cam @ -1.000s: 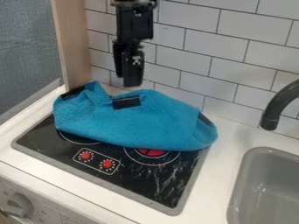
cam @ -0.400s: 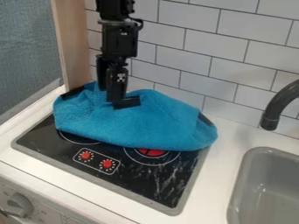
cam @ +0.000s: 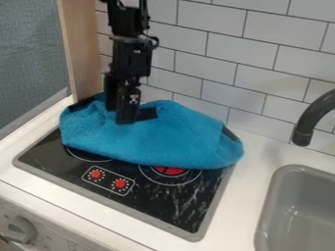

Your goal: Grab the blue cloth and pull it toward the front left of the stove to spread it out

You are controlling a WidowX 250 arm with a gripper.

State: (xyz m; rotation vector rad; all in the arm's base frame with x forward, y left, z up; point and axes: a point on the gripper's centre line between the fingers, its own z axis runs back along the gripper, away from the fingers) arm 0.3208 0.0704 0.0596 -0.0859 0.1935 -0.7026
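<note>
right now the black gripper [cam: 122, 116] is hanging tip-down over the upper left part of the blue cloth [cam: 150, 142], with its tip showing just beside the middle dark patch [cam: 147, 113]. most of the cloth is lying to the right of that tip and lower in the view, its long axis running from upper left to lower right across the stovetop [cam: 173, 211], while the gripper is pointing almost straight down, crosswise to that length. whether it's open or closed, i'm not able to tell, and whether it's touching the cloth or holding a bit of it isn't showing either.

counting up: we're looking at one gripper and one cloth, and the cloth is showing three dark patches, the middle one, one at the upper left end [cam: 80, 104] and one near the right end [cam: 229, 133]. the cloth is bulging up in soft folds and covering the back of the stovetop. two burner rings are peeking out from under its front edge, the right one showing a red centre [cam: 169, 170]. two red knobs [cam: 108, 179] are sitting in front, one tap [cam: 315, 117] is curving over on the right, and one grey sink [cam: 277, 171] is sitting below it.
</note>
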